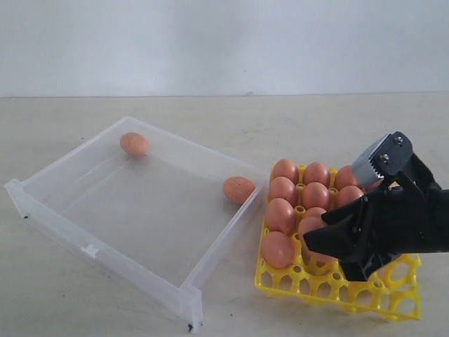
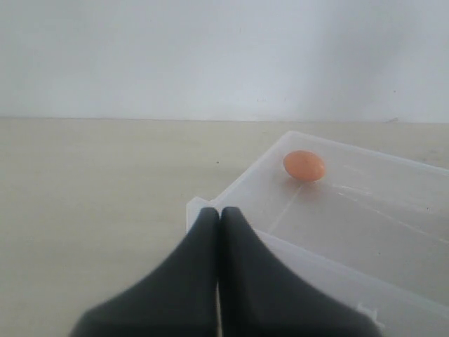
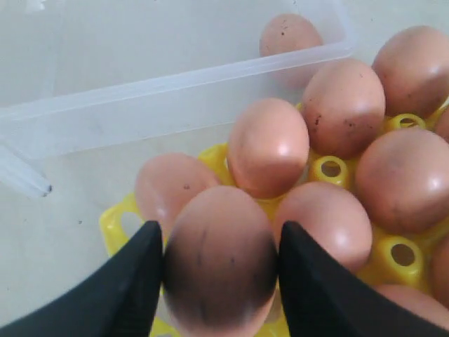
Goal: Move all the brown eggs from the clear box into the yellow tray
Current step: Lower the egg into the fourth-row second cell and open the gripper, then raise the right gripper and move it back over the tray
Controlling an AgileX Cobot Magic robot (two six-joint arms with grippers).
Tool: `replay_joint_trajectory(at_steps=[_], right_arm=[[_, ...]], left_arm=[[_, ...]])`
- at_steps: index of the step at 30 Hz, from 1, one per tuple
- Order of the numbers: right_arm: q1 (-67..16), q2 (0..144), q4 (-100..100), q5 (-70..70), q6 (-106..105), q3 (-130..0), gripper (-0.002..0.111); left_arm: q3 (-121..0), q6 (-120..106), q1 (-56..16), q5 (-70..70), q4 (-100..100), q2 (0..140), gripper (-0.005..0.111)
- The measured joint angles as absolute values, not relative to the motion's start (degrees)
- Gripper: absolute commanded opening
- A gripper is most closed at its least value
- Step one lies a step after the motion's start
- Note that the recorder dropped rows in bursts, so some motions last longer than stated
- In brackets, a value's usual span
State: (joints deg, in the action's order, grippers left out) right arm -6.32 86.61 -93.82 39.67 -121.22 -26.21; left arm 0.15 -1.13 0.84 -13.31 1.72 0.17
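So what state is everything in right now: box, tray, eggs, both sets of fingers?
Clear box: open, two brown eggs left inside.
Yellow tray: partly filled, some cells empty.
Held egg: gripped over the tray.
Right fingers: closed on that egg.
Left fingers: shut, empty.

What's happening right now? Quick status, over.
Right tool shut on a brown egg over the yellow tray. Left tool shut, empty, near the clear box. Two eggs left inside. Nothing in the way.

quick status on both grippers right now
left gripper: closed, holding nothing
right gripper: closed on a brown egg, above the yellow tray
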Motion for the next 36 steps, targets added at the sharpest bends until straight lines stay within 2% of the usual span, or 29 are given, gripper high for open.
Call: replay_joint_trajectory(at_steps=[12, 14, 20, 22, 36], right_arm=[[-6.32, 91.29, -94.70, 41.53, -121.22, -27.12, 0.001], [-6.32, 91.29, -94.70, 41.68, -121.22, -27.25, 0.007], [-6.32, 91.29, -94.85, 41.93, -121.22, -27.34, 0.044], [-6.32, 91.29, -94.85, 42.21, -121.22, -27.34, 0.051], [-6.32, 90.22, -98.29, 43.04, -121.22, -27.45, 0.053]], left_arm=[[0.15, -1.13, 0.84, -13.31, 1.72, 0.17, -0.004], [0.15, -1.13, 0.84, -13.31, 1.72, 0.17, -0.004], [0.15, -1.13, 0.84, -13.31, 1.72, 0.17, -0.004], [0.15, -1.13, 0.84, -13.31, 1.72, 0.17, -0.004], [0.15, -1.13, 0.84, -13.31, 1.72, 0.17, -0.004]])
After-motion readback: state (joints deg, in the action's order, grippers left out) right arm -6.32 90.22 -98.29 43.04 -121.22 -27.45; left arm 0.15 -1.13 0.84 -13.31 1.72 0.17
